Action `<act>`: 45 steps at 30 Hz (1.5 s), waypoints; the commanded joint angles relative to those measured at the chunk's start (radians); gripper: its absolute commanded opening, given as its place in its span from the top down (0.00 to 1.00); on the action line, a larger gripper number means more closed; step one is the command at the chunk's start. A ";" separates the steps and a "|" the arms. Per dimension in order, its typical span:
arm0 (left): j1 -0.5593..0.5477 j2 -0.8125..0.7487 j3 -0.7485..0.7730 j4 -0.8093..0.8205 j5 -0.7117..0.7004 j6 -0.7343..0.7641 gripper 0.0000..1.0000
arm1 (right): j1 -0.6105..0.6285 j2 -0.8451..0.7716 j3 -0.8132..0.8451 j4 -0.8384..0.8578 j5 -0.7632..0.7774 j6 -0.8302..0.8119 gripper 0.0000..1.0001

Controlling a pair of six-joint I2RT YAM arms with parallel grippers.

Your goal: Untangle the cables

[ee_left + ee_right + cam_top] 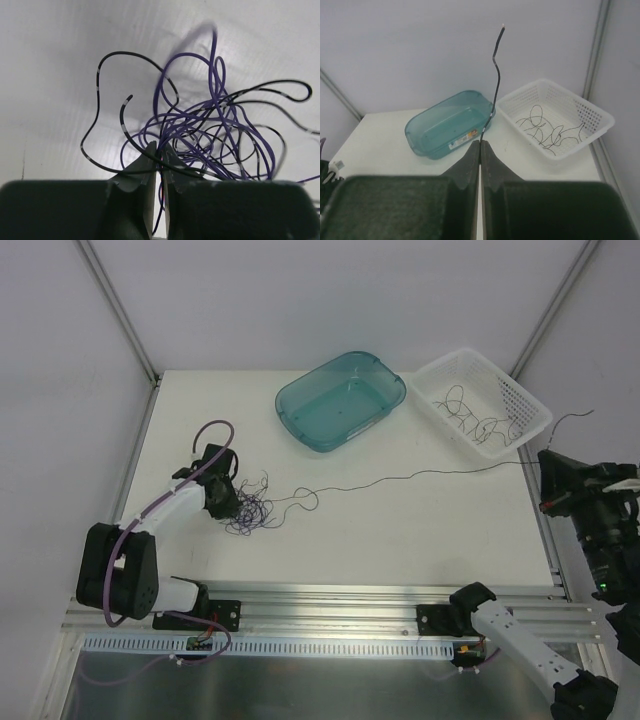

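Note:
A tangle of thin purple and black cables [250, 508] lies on the white table at the left. My left gripper [222, 495] is at its left side. In the left wrist view, it [159, 150] is slightly open, with strands of the tangle [210, 135] around its fingertips. One long black cable [420, 475] runs taut from the tangle to my right gripper [545, 465] at the table's right edge. In the right wrist view, this gripper [480, 145] is shut on that cable [495, 75], whose free end sticks up past the fingertips.
A teal plastic tub [284, 400] stands at the back middle and also shows in the right wrist view [445, 125]. To its right, a white basket [438, 361] holds loose black cables [480, 425], which are also visible from the right wrist [547, 132].

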State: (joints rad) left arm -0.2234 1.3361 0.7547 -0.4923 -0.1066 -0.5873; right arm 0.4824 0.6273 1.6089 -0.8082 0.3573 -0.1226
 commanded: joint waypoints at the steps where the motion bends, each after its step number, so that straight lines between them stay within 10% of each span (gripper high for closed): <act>1: 0.015 0.021 -0.003 -0.022 -0.079 -0.066 0.92 | 0.010 -0.041 0.052 0.067 0.155 -0.032 0.99; 12: 0.029 -0.032 0.035 -0.022 0.027 0.021 0.96 | 0.033 0.051 -0.429 -0.081 0.152 0.274 0.99; 18: -0.004 -0.098 0.026 -0.022 0.143 0.132 0.99 | -0.021 0.233 -0.690 -0.063 -0.041 0.379 0.57; 21: -0.045 -0.117 0.028 -0.022 0.162 0.164 0.99 | 0.001 0.334 -0.679 0.007 -0.200 0.241 0.34; 28: -0.125 -0.078 0.034 -0.022 0.156 0.167 0.99 | 0.139 0.529 -0.572 0.167 -0.394 0.078 0.28; 45: -0.195 -0.123 -0.051 -0.008 0.192 0.050 1.00 | 0.370 1.147 -0.310 0.661 -0.193 0.523 0.24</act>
State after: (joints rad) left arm -0.4004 1.2461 0.7300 -0.4988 0.0532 -0.4980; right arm 0.8379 1.7210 1.2423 -0.2764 0.0975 0.2939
